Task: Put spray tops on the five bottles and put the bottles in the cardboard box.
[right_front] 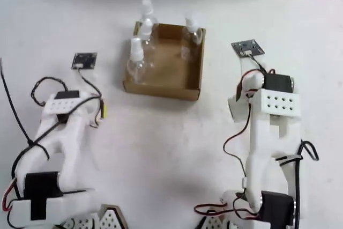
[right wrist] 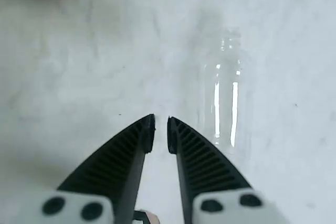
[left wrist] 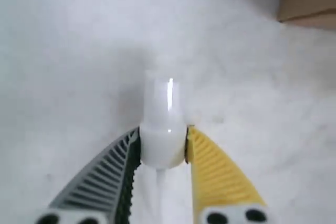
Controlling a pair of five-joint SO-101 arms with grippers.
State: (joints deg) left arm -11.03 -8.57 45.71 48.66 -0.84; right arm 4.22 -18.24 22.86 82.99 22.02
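Capping looks, as we read it, to be down to the last bottle. The left gripper (left wrist: 163,141) has its grey and yellow fingers clamped on the round collar of a white plastic spray top (left wrist: 164,114), whose nozzle end points away from the wrist over the white table (right_front: 161,148). We take that side grip as chosen so that the top's stem hangs free to go into a bottle neck (the stem itself is only a pale blur between the fingers). The right gripper (right wrist: 161,129) has its black jaws almost together, with a thin slit between the tips and nothing held. Just beside it on the table is a clear plastic bottle (right wrist: 224,103), shown mostly by its bright reflections, and we cannot tell whether it stands or lies. We judge this arm must open and take the bottle to steady it for the top. The shallow brown cardboard box (right_front: 161,90) sits at the far middle of the table between the two arms, within reach of both. Four capped bottles (right_front: 136,60) show there, three at its left side and one at the right, though we cannot tell whether the farthest stands inside the rim.
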